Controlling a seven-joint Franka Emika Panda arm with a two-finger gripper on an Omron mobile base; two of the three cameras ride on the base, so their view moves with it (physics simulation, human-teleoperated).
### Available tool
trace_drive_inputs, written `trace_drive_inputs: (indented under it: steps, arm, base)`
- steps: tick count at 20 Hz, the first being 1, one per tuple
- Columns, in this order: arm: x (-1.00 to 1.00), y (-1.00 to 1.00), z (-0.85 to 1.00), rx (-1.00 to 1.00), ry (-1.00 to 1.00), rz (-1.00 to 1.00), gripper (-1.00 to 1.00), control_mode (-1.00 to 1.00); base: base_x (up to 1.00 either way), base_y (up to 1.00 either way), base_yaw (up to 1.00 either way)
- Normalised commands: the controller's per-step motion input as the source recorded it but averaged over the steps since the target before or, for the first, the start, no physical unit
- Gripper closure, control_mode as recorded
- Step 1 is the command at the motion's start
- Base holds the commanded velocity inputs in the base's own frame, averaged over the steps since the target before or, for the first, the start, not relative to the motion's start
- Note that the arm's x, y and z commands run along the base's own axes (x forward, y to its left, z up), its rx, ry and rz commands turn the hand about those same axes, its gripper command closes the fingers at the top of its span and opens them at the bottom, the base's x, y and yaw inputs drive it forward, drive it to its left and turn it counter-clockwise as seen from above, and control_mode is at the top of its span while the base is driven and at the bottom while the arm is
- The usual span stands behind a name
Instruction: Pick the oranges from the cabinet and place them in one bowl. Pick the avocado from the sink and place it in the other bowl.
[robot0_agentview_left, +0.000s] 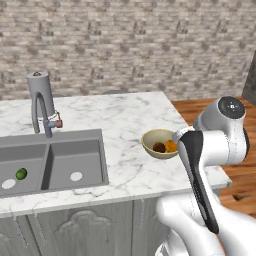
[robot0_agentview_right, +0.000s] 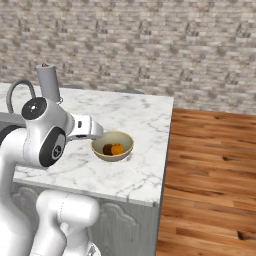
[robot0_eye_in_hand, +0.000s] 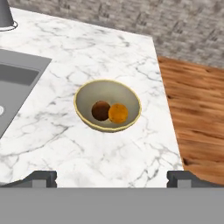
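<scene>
We have both oranges (robot0_eye_in_hand: 109, 112) in the pale bowl (robot0_eye_in_hand: 83, 94) on the bench (robot0_eye_in_hand: 109, 48). The avocado (robot0_agentview_left: 21, 173) lies in the sink (robot0_agentview_left: 90, 165), left to fetch. Our pincer (robot0_eye_in_hand: 112, 178) hovers released, holding nothing, above the bowl.

The arm (robot0_agentview_left: 200, 165) hides the near right rim of the pale bowl (robot0_agentview_left: 152, 141), the sink (robot0_agentview_left: 60, 160) runs off the left edge, and the faucet (robot0_eye_in_hand: 5, 15) is cropped at the top.
</scene>
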Motion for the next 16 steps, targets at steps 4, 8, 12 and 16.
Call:
trace_drive_inputs:
  steps: [4,8,12,16]
  arm:
    - [0.00,0.00,0.00,0.00,0.00,0.00,-1.00,-1.00]
    - [0.00,0.00,0.00,0.00,0.00,0.00,-1.00,-1.00]
    - [0.00,0.00,0.00,0.00,0.00,0.00,-1.00,1.00]
    - [0.00,0.00,0.00,0.00,0.00,0.00,-1.00,1.00]
  base:
    - [0.00,0.00,0.00]
    - [0.00,0.00,0.00]
    - [-0.13,0.00,0.00]
    - [-0.32,0.00,-0.02]
